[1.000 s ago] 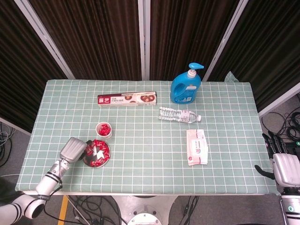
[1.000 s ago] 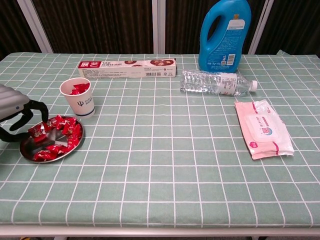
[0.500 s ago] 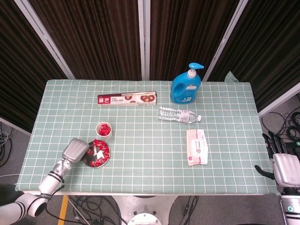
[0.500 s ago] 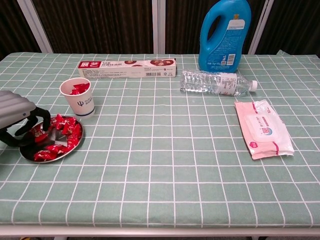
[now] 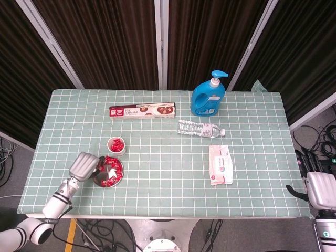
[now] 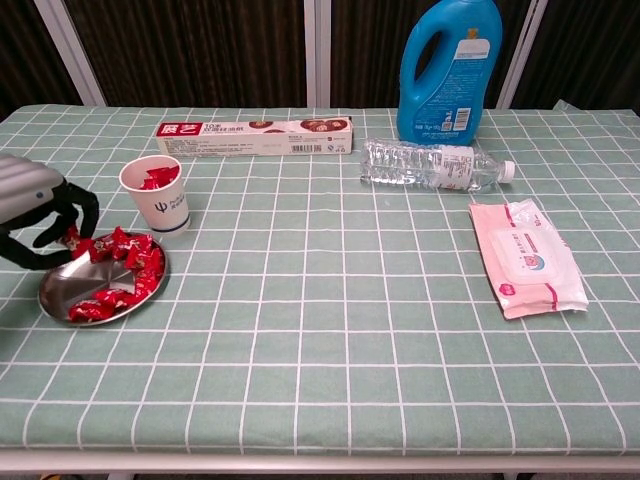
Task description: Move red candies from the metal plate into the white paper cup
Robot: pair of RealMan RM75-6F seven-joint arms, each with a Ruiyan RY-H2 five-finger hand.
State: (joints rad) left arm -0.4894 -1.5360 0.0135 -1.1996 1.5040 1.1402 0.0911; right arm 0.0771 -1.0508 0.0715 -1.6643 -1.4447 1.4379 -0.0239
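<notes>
Left hand (image 5: 84,165) sits at the left rim of the metal plate (image 5: 108,171), which holds red candies (image 5: 107,167). White paper cup (image 5: 116,145), with candies inside, stands just beyond the plate. Right hand (image 5: 318,187) is off the table's (image 5: 168,173) right edge, holding nothing. Far side: 1 blue bottle (image 5: 208,95).

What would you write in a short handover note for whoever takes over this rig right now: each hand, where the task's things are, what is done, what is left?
Left hand: over the metal plate's left rim, fingers curled around a red candy, apparently pinching it.
Right hand: idle off the table's right edge, holding nothing.
White paper cup: upright just behind the plate, some candies already inside.
Left: many candies remain on the plate; carry each to the cup.
</notes>
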